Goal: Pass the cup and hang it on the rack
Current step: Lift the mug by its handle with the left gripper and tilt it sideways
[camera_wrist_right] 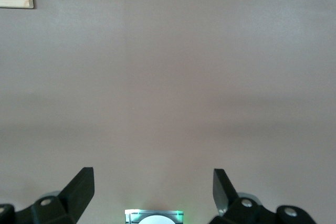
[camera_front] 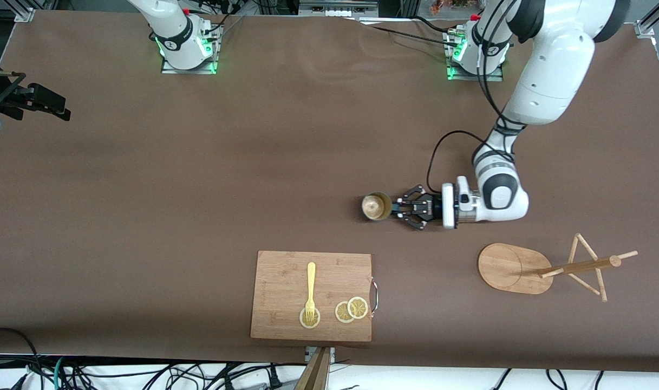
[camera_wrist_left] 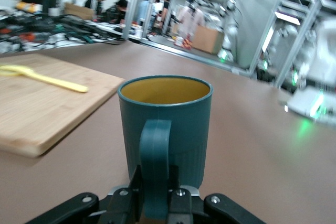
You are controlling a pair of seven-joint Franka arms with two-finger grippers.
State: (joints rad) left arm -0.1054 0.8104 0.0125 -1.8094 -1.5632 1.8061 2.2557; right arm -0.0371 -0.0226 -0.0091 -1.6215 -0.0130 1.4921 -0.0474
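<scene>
Two arms are set at the counter (camera_front: 199,179), but only one is engaged: the left gripper (camera_front: 397,209) is laid low and level, its fingers (camera_wrist_left: 176,190) closed narrowly on the handle of the cup (camera_front: 376,206), as the left wrist view shows. The cup is seen upright at mid-counter, its yellowish inside facing up, farther from the front camera than the cutting board (camera_front: 286,281); whether its base is resting on the counter or just lifted cannot be told. The rack (camera_front: 529,268) is placed toward the left arm's end of the counter, nearer the front camera than the cup and well apart from it, its pole (camera_front: 578,266) and thin pegs drawn out sideways in the front view. The right gripper (camera_wrist_right: 153,187) is held over bare counter at the right arm's end, fingers spread wide and empty — that arm is waiting. Several risks can be judged from here. A grip taken on the handle alone leaves the cup body free to swing or rotate about the fingers once lifted, so the handle loop may be presented askew to a peg. With the handle itself pinched, little opening is left for a dowel to pass through — a peg could be struck instead, and the light rack nudged or tipped.
</scene>
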